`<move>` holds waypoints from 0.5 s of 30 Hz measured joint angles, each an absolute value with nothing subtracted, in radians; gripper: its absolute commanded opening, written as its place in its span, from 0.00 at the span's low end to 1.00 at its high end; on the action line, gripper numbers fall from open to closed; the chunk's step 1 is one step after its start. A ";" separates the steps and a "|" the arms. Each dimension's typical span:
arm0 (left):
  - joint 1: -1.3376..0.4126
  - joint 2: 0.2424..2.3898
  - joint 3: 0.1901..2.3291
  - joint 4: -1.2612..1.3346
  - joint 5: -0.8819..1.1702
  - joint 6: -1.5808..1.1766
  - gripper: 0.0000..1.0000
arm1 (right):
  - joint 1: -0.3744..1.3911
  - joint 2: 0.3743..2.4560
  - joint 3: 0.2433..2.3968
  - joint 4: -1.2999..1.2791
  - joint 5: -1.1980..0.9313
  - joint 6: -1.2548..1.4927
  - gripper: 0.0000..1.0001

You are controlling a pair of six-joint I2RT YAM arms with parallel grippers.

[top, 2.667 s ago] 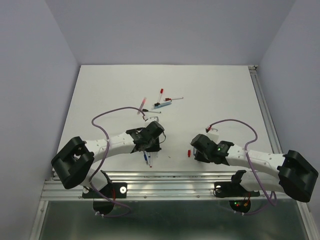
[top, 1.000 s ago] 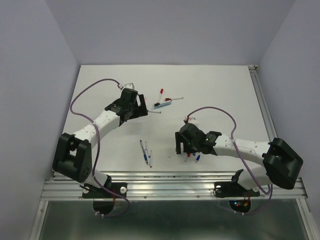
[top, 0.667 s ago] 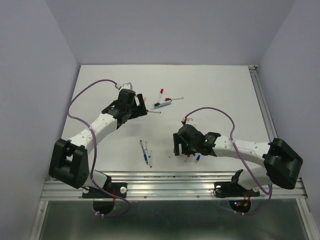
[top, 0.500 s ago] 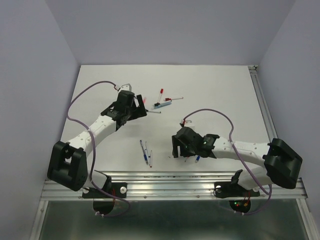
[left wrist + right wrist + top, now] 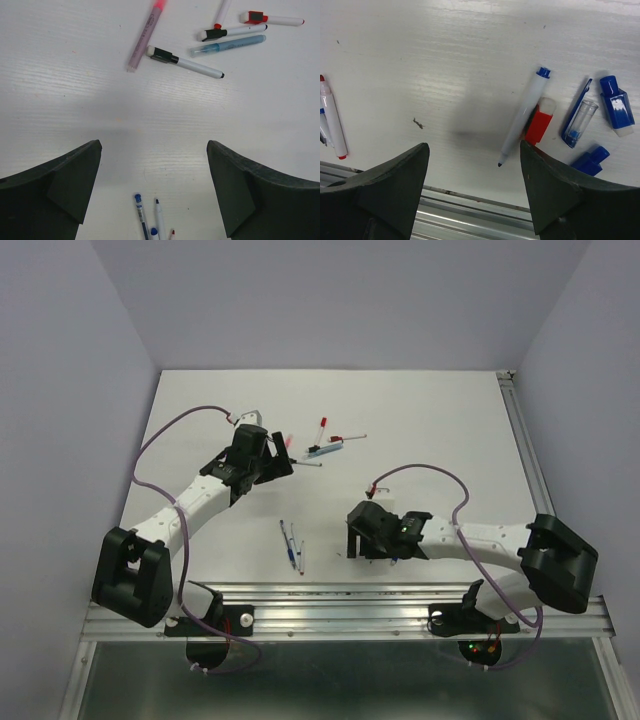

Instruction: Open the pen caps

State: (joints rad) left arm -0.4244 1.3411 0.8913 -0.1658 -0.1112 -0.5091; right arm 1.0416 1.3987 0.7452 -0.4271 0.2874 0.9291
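Observation:
In the right wrist view a red cap [image 5: 539, 125] lies against an uncapped white pen [image 5: 522, 122] with a blue end. Two blue caps [image 5: 616, 102] [image 5: 590, 160] and a clear cap with a blue clip [image 5: 577, 120] lie to its right. My right gripper [image 5: 473, 145] [image 5: 368, 545] hangs open just above them, holding nothing. My left gripper [image 5: 154, 147] [image 5: 283, 452] is wide open and empty, short of the far pens: a pink pen [image 5: 145, 37], a white pen with a black cap [image 5: 162, 55], a light blue pen [image 5: 227, 46] and a red-capped one [image 5: 270, 19].
Three thin uncapped pens [image 5: 292, 545] lie between the arms near the front. The metal rail [image 5: 470, 215] at the table's near edge runs just below the right fingers. A red-tipped pen [image 5: 332, 122] lies at the left of the right wrist view.
The left gripper left the near pens and swung out to the far cluster. The right gripper slid left and toward the near edge over the loose caps, its jaws opening wide.

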 measured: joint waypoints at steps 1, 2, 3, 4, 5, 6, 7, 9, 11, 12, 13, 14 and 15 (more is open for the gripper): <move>-0.424 1.341 0.891 -0.165 -0.111 -0.509 0.99 | 1.042 1.401 0.745 -0.434 0.293 0.940 0.78; -0.424 1.341 0.891 -0.164 -0.110 -0.509 0.99 | 1.042 1.402 0.745 -0.438 0.296 0.945 0.78; -0.424 1.341 0.891 -0.164 -0.110 -0.509 0.99 | 1.042 1.404 0.745 -0.444 0.301 0.955 0.77; -0.424 1.341 0.891 -0.163 -0.109 -0.509 0.99 | 1.042 1.406 0.745 -0.447 0.305 0.962 0.76; -0.424 1.341 0.891 -0.163 -0.109 -0.509 0.99 | 1.042 1.412 0.745 -0.448 0.310 0.971 0.75; -0.424 1.341 0.891 -0.162 -0.109 -0.509 0.99 | 1.042 1.416 0.745 -0.449 0.313 0.977 0.73; -0.424 1.341 0.891 -0.162 -0.109 -0.510 0.99 | 1.042 1.423 0.745 -0.450 0.316 0.984 0.73; -0.424 1.341 0.891 -0.161 -0.108 -0.510 0.99 | 1.042 1.435 0.745 -0.449 0.318 0.992 0.70; -0.424 1.341 0.891 -0.161 -0.108 -0.510 0.99 | 1.042 1.448 0.745 -0.447 0.319 0.997 0.69; -0.424 1.341 0.891 -0.161 -0.108 -0.510 0.99 | 1.042 1.448 0.745 -0.445 0.319 0.999 0.66; -0.424 1.341 0.891 -0.161 -0.108 -0.510 0.99 | 1.042 1.449 0.745 -0.443 0.321 1.002 0.65; -0.424 1.341 0.891 -0.161 -0.108 -0.510 0.99 | 1.042 1.450 0.745 -0.442 0.323 1.004 0.63; -0.424 1.341 0.891 -0.161 -0.108 -0.510 0.99 | 1.042 1.454 0.746 -0.440 0.326 1.008 0.58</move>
